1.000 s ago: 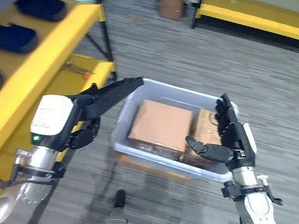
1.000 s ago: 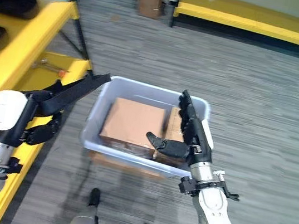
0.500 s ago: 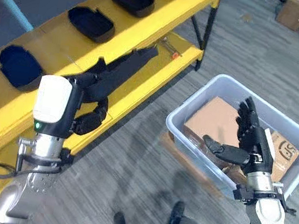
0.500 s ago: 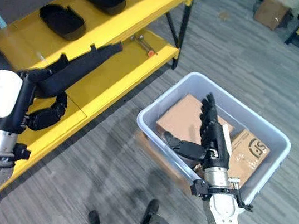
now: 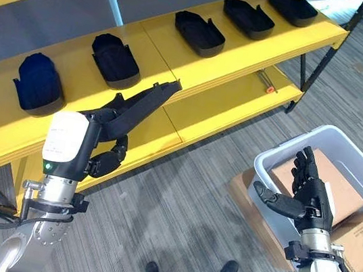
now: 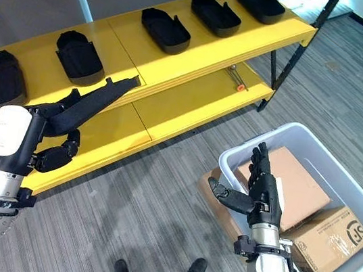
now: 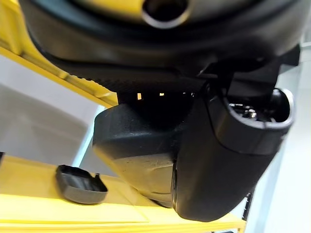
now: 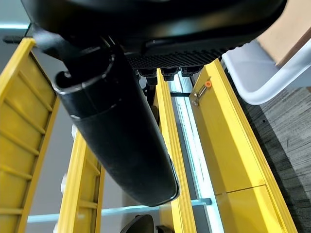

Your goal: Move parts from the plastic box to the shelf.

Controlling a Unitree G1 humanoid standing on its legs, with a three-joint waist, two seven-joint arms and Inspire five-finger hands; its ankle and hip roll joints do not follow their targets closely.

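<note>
You turned from the plastic box (image 6: 343,222) toward the shelf (image 5: 199,63), left hand (image 5: 110,135) grasping a black part (image 5: 141,106), right hand (image 6: 259,189) open, so place it next.

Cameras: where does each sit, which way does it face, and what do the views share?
Left eye view: on the head, looking down at the yellow shelf, black parts and plastic box; both arms show.
Right eye view: beside it, same scene; left robot hand holds a black part, right robot hand is open.
Left wrist view: along its hand, toward the shelf.
Right wrist view: along its hand; shelf and box shared.
</note>
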